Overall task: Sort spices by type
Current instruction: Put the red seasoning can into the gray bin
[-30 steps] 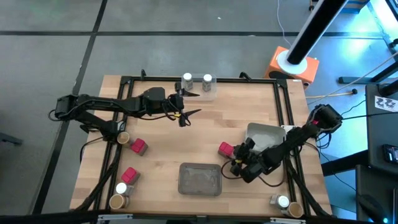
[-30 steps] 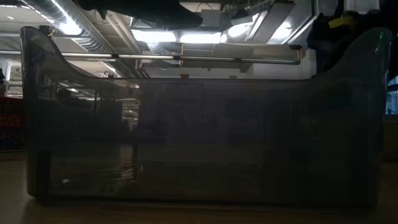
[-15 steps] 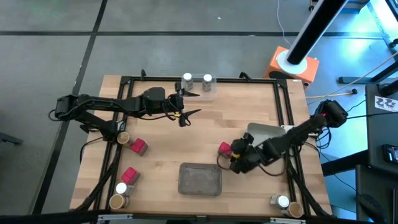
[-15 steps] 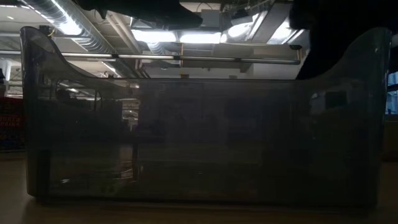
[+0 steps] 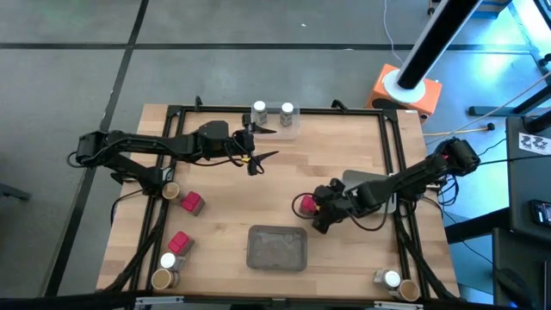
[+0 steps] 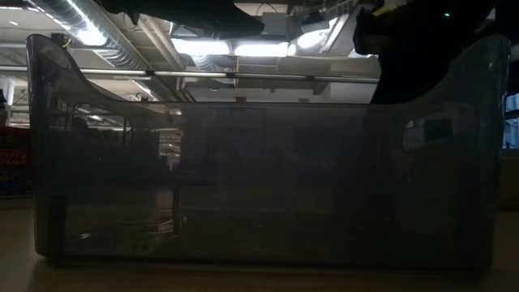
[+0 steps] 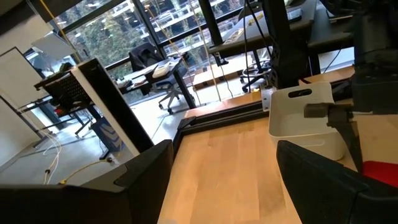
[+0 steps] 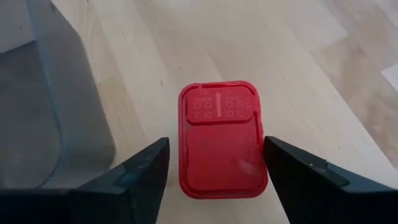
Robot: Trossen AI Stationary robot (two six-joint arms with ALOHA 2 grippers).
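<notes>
The right gripper [image 8: 211,171] stands spread with nothing held, one finger on either side of a red-lidded spice container standing upright on the table [image 8: 311,74], just beside a grey tray [image 8: 37,112]. The container sits straight ahead between the fingers, its long axis running forward along the reach and its lid flap at the far end, so closing should catch its narrow width. The left gripper [image 5: 263,143], also spread and empty, hangs well apart near two white-capped jars [image 5: 273,111] at the table's far edge.
</notes>
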